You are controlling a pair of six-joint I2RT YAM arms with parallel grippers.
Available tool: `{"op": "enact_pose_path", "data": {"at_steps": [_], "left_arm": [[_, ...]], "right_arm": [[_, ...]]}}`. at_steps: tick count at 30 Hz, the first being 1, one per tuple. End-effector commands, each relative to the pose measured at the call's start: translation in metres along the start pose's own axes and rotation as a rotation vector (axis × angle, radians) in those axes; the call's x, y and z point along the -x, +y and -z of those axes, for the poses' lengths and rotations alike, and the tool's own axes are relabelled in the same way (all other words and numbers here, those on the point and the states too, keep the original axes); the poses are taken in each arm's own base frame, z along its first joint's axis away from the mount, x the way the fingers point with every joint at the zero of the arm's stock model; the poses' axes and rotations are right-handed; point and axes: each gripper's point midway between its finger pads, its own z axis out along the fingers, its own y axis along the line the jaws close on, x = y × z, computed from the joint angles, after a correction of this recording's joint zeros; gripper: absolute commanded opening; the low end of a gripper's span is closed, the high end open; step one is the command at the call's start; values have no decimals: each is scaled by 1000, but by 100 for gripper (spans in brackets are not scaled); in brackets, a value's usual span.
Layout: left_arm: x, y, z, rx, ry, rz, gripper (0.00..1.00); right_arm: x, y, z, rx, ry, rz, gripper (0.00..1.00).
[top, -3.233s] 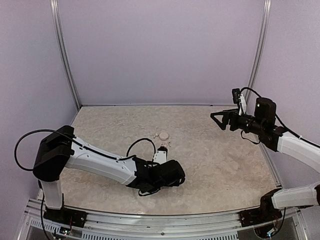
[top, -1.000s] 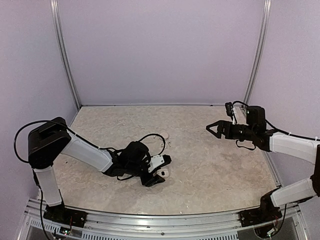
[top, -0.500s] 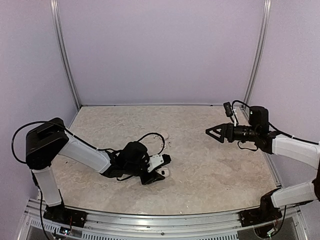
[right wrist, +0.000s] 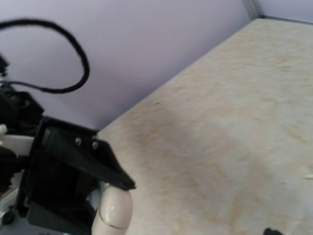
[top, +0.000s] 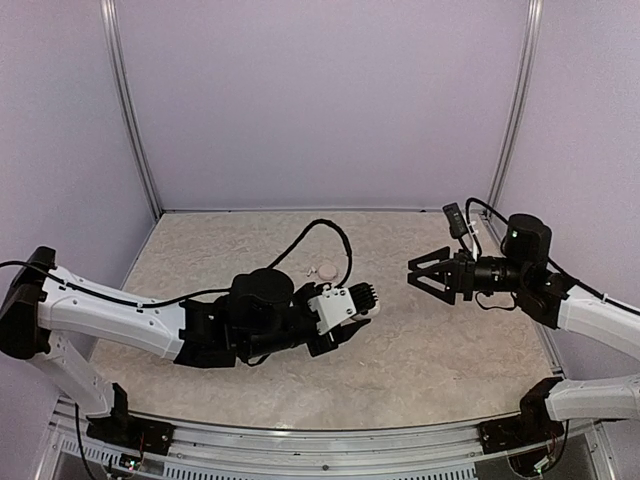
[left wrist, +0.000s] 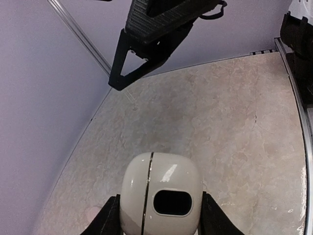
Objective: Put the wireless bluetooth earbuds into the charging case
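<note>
Charging case [left wrist: 161, 196]: lid shut, seam showing left of the dark spot, sitting pinched between the fingers of the left gripper [left wrist: 159, 223] and hanging clear above the table [top: 450, 350]; right gripper [top: 418, 278]: spread wide, carrying nothing, pointing at the case from nearby. Step judged in hand: opening the lid; the left fingers are pressing from either side across the seam, so that grip is probably needing to stay on the lower shell while the right is catching the lid edge; earbuds not showing clearly in any view.
</note>
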Motion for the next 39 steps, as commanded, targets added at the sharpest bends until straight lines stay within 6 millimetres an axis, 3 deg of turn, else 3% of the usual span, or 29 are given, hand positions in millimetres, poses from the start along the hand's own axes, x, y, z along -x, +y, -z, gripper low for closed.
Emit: {"op": "enact_pose_path", "data": {"at_steps": [1, 9, 17, 28, 39], "left_arm": [[35, 27, 10, 156, -31, -60, 35], [56, 38, 18, 216, -75, -82, 36], [70, 33, 24, 203, -127, -108, 36], [72, 32, 23, 210, -128, -129, 36], [69, 31, 22, 215, -119, -137, 36]], "right_arm": [[-5, 28, -8, 76, 12, -7, 93], [-24, 50, -33, 145, 79, -28, 83], [-29, 61, -53, 201, 117, -36, 70], [-19, 66, -58, 224, 74, -56, 56], [-26, 70, -67, 247, 91, -72, 38]]}}
